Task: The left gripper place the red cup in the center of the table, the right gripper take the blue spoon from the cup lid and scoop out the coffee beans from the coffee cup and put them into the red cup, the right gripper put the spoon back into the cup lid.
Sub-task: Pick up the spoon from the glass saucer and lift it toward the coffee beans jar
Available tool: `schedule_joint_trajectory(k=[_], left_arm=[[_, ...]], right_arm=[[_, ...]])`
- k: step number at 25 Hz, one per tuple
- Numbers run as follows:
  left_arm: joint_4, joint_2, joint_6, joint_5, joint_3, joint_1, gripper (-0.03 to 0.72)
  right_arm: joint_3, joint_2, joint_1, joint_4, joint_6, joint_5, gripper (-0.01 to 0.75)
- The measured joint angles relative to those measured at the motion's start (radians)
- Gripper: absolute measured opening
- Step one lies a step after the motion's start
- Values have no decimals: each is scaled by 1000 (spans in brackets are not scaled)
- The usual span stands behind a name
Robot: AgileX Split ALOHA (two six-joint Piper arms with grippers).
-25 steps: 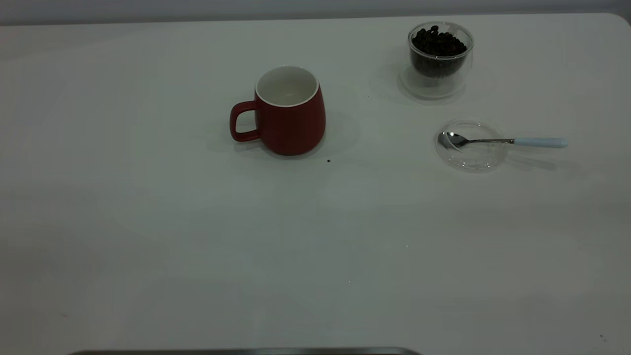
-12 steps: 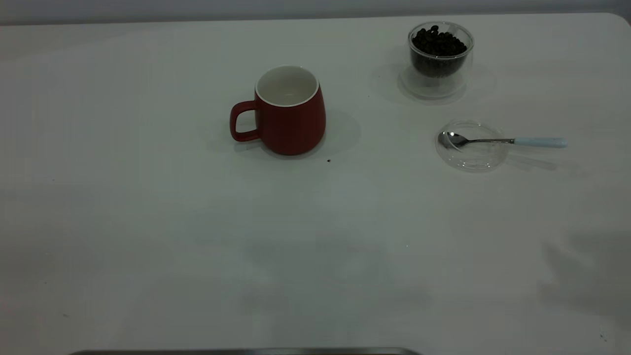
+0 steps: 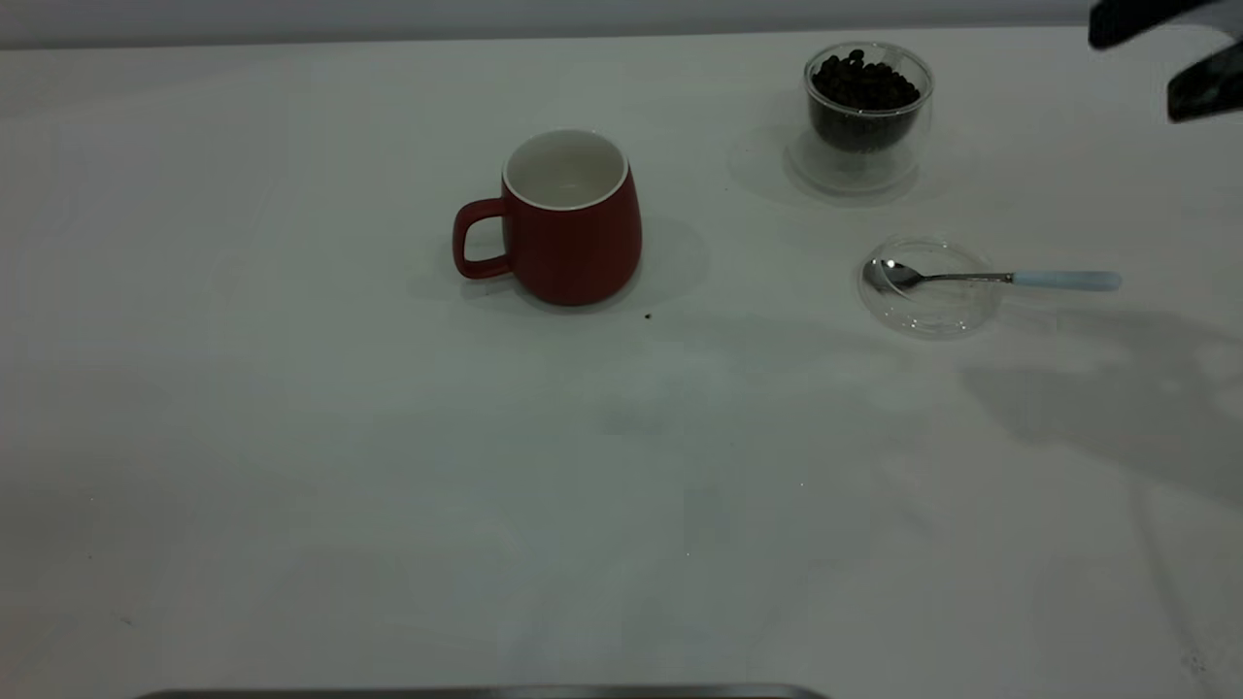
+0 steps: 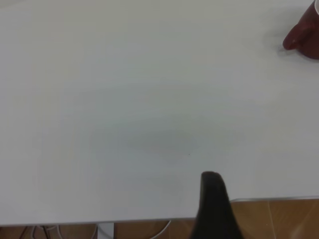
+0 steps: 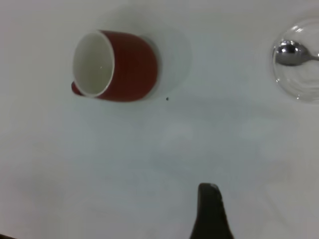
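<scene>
The red cup (image 3: pixel 573 228) stands upright and empty near the middle of the table (image 3: pixel 388 466), handle to the left; the right wrist view shows the red cup (image 5: pixel 124 67) too. The coffee cup (image 3: pixel 866 112) holds coffee beans (image 3: pixel 864 83) at the back right. In front of it the blue spoon (image 3: pixel 1010 280) rests with its bowl in the cup lid (image 3: pixel 929 286), handle pointing right. My right gripper (image 3: pixel 1136 76) hangs open and empty at the far right, above and behind the spoon. My left gripper (image 4: pixel 213 199) is over the table's near edge, far from the red cup (image 4: pixel 305 35).
A small dark speck (image 3: pixel 648 316) lies just in front of the red cup. A dark strip (image 3: pixel 486 693) runs along the table's front edge. The right arm's shadow (image 3: pixel 1097 408) covers the table's right side.
My right gripper has entered the exterior view at the top right, and its shadow has spread across the right side of the table. The cups, lid and spoon have not moved.
</scene>
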Motion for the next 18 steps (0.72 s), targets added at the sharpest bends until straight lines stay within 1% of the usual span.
schedule_joint_trajectory(k=[2, 6, 9, 13, 18], left_arm=[[0, 0, 0, 0, 0, 0, 587], [0, 0, -1, 0, 0, 0, 587], [0, 0, -1, 0, 0, 0, 587], [0, 0, -8, 0, 0, 0, 587], [0, 0, -8, 0, 0, 0, 587]], right_arm=[[-1, 46, -35, 55, -44, 14, 585], [3, 109, -68, 111, -90, 14, 585], [41, 161, -97, 190, -153, 9, 585], [100, 241, -145, 365, -326, 21, 585], [138, 365, -196, 554, -539, 84, 585]])
